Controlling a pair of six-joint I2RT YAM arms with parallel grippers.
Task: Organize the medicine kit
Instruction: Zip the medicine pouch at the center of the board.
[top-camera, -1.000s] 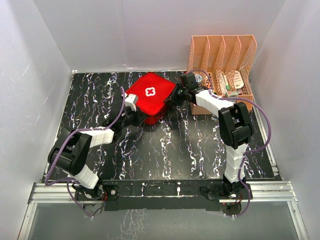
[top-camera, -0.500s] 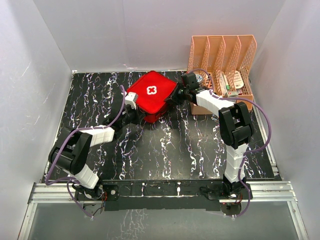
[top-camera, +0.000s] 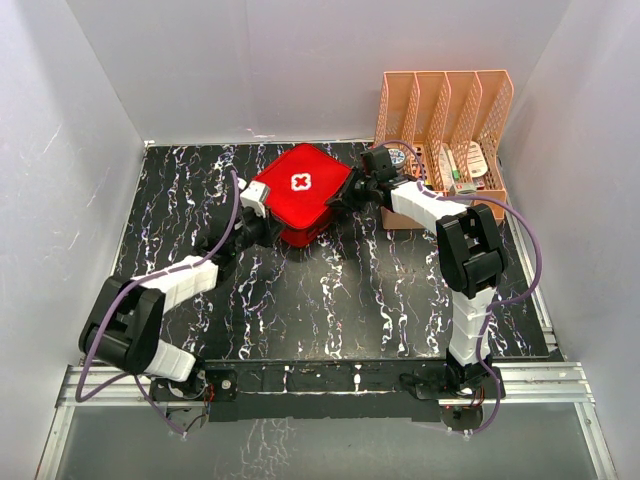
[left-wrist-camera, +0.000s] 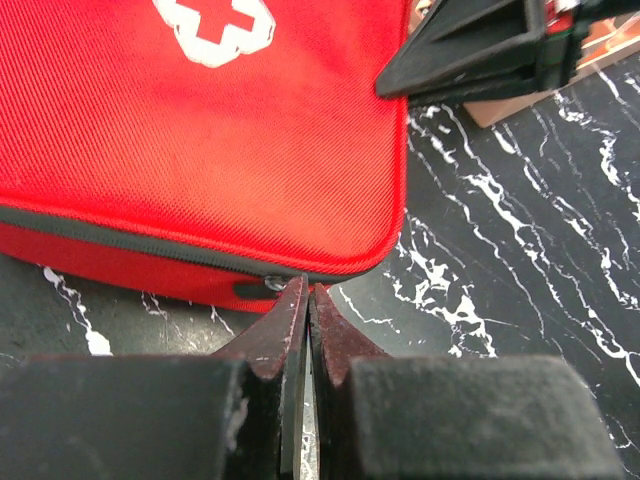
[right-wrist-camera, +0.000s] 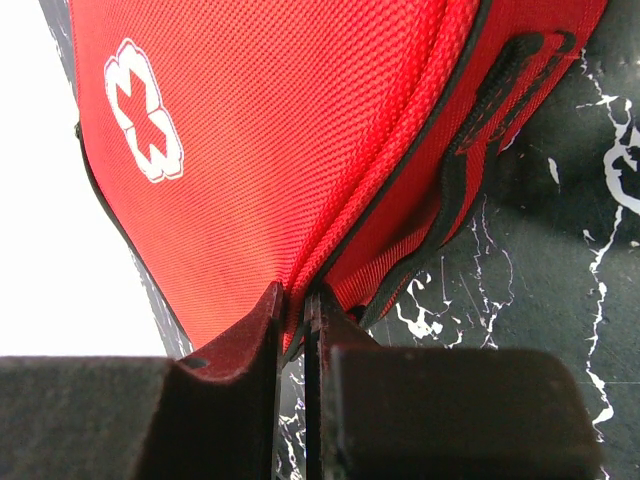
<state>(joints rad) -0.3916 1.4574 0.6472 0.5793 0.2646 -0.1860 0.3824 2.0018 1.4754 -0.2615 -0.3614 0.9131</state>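
One red medicine kit (top-camera: 300, 192), bearing one white cross (top-camera: 299, 182), lies by the middle of the table's (top-camera: 400, 300) far edge. One orange-pink file rack (top-camera: 432, 100) with four slots stands at the far right corner. Two two-fingered grippers are in view: the left gripper (top-camera: 272, 230) and the right gripper (top-camera: 345, 196). The rack's contents are too small to count.

1. The red soft fabric zip case (top-camera: 300, 190) carries a white cross (its zip line is dark grey).
2. The flat black table top (top-camera: 350, 300) has white marble-like veins.
3. The slotted plastic file rack (top-camera: 432, 100) is orange-pink.
4. The thin round cables (top-camera: 237, 200) are purple.
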